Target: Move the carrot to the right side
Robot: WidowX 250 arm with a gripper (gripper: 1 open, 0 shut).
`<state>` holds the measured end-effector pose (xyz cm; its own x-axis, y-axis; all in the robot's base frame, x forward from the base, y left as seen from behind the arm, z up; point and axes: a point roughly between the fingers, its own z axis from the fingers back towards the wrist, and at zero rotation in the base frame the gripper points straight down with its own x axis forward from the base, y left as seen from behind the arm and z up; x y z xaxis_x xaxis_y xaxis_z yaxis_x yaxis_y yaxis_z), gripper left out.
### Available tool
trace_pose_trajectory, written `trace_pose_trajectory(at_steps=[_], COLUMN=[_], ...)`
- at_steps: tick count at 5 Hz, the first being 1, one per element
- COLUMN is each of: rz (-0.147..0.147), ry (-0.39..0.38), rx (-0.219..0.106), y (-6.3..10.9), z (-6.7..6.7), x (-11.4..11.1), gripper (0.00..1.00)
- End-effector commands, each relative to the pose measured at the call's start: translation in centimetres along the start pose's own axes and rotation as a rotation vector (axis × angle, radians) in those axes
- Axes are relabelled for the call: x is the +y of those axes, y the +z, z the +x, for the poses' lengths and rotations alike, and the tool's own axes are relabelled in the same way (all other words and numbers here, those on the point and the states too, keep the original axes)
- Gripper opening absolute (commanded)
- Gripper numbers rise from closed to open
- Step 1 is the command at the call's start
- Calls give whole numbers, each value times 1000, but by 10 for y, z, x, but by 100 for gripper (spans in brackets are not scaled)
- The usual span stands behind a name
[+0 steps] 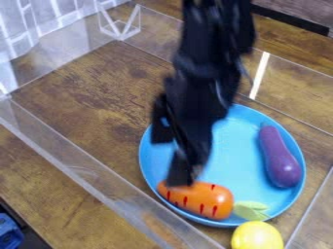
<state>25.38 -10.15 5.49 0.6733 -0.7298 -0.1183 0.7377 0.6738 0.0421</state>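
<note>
Hanging over the near-left part of the blue plate (240, 146), the black gripper (177, 159) points downward with its two fingers spread apart and nothing held between them; the picture is smeared by motion blur, so the exact outline of the fingers (186, 167) is hard to make out. Its lower fingertip sits just above the carrot (198, 197), though whether it touches cannot be told. That carrot, a stubby orange toy with short dark stripes, lies on its side at the plate's near edge, its light green leafy end (250, 208) pointing to the right. A purple eggplant (277, 156) lies lengthwise on the right part of the same plate, well apart from the carrot. A yellow lemon (256, 236) rests off the plate at the bottom of the view, just beside the leafy end. The plate stands on a dark wooden tabletop (78, 97) enclosed by clear plastic walls (65, 156), and the black arm (215, 44) rises from the gripper toward the top of the view.
</note>
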Motion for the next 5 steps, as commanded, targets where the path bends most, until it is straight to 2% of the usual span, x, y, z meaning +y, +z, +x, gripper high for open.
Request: trace_pose_trajectory(at_steps=[1,2,4,5], rz=[41,47,33,39], ry=[-45,-34,44,-5], rx=[11,-18,-43,-56], y=[-22,-26,-32,-33], z=[16,22,2,7], x=[7,15,9,4], gripper=[100,100,100,100])
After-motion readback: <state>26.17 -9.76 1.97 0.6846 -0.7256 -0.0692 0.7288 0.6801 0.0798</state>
